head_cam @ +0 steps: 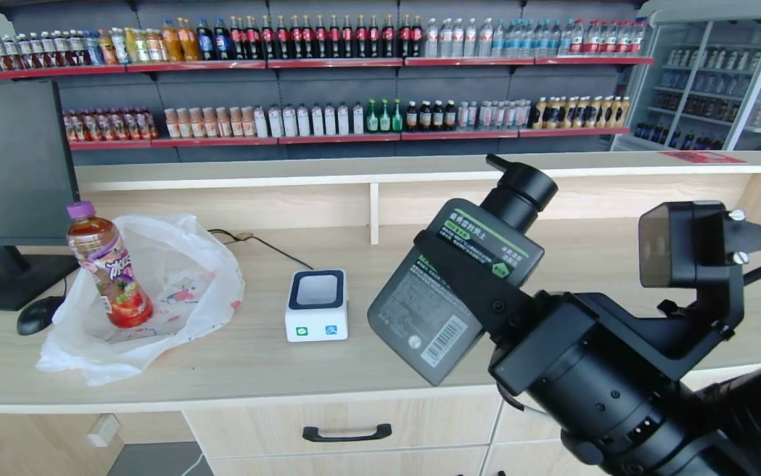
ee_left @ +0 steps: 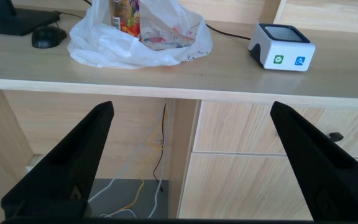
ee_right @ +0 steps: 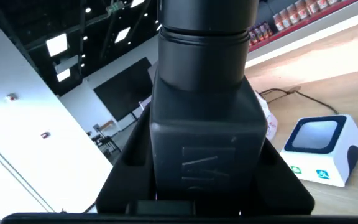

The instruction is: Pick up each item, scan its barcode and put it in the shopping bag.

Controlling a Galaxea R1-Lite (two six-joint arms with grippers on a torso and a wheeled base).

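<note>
back wall shelves [head_cam: 334,66] full of drink bottles. long wooden surface [head_cam: 254,370] in front, drawers under it. dark monitor [head_cam: 10,165] at far left of the surface. white plastic shopping bag [head_cam: 195,277] lies open on the left part, just right of the monitor stand; also in the left wrist view [ee_left: 166,43]. right hand [head_cam: 459,271] is clamped on a dark grey pump bottle [head_cam: 413,311], one finger across its front face. the pump bottle is held in the air over the right near part of the surface, tilted, pump head up and away, barcode [head_cam: 444,340] on the low end facing up. it sits near the scanner's right side, not touching. left hand [ee_left: 191,168] is below the surface edge, facing the drawer fronts, fingers [ee_left: 73,168] wide apart, nothing between them. drink bottle [head_cam: 110,268] with purple cap stands inside the bag, leaning slightly. white scanner [head_cam: 316,304] sits between bag and pump bottle, window up. black mouse [head_cam: 38,315] beside the bag's left edge.
</note>
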